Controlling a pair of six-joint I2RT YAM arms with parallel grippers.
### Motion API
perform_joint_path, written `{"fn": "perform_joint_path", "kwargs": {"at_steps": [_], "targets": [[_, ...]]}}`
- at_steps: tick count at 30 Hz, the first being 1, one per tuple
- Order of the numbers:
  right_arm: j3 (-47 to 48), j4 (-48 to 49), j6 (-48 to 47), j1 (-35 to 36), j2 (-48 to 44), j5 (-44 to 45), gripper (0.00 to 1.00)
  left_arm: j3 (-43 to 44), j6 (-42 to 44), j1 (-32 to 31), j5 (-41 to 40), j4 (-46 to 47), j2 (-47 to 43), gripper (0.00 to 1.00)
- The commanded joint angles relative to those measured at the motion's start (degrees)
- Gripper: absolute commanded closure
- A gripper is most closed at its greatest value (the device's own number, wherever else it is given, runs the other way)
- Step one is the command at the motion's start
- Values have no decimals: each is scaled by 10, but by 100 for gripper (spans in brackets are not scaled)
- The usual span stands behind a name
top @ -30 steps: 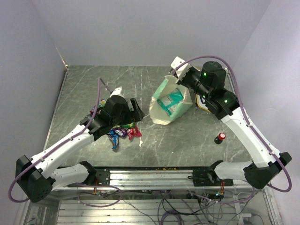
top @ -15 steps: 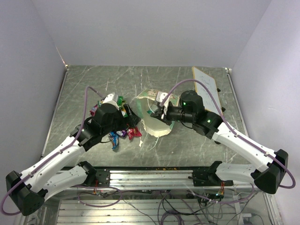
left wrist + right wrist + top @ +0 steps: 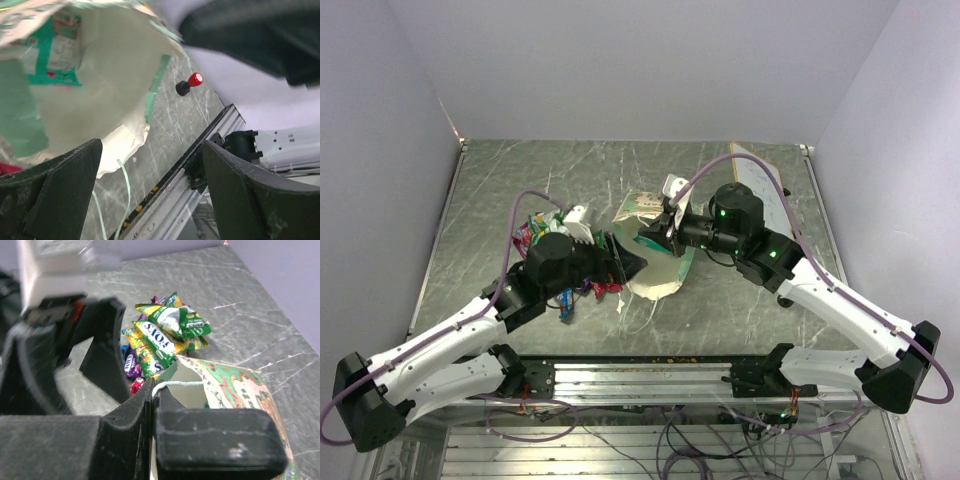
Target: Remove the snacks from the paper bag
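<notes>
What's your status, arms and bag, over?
Left gripper open at paper bag mouth. Right gripper shut on its string handle. Snacks piled outside; teal packet inside.

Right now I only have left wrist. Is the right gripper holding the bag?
Observer: Yes, the right gripper is shut on the paper bag's string handle.
Operator: Any snacks out yet?
Observer: A pile of snacks lies on the table beyond the bag, green Fox's packets on top.
Operator: Where's my gripper from above?
Observer: The left gripper sits at the bag's mouth, the pile beside its wrist.
</notes>
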Motion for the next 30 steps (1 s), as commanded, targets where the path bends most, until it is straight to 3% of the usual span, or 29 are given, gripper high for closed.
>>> {"fn": "perform_joint_path", "kwargs": {"at_steps": [1, 7, 12, 21, 30], "targets": [[22, -1, 10, 2, -5, 42, 100, -42, 115, -67, -90, 152, 28, 12], [37, -1, -1, 3, -11, 75, 100, -70, 172, -103, -153, 294, 139, 41], [37, 0, 0, 2, -11, 72, 100, -4, 224, -139, -255, 273, 258, 56], [47, 4, 8, 3, -13, 81, 100, 26, 285, -141, -304, 367, 391, 61], [67, -17, 9, 3, -15, 76, 100, 84, 306, -130, -358, 382, 507, 61]]}}
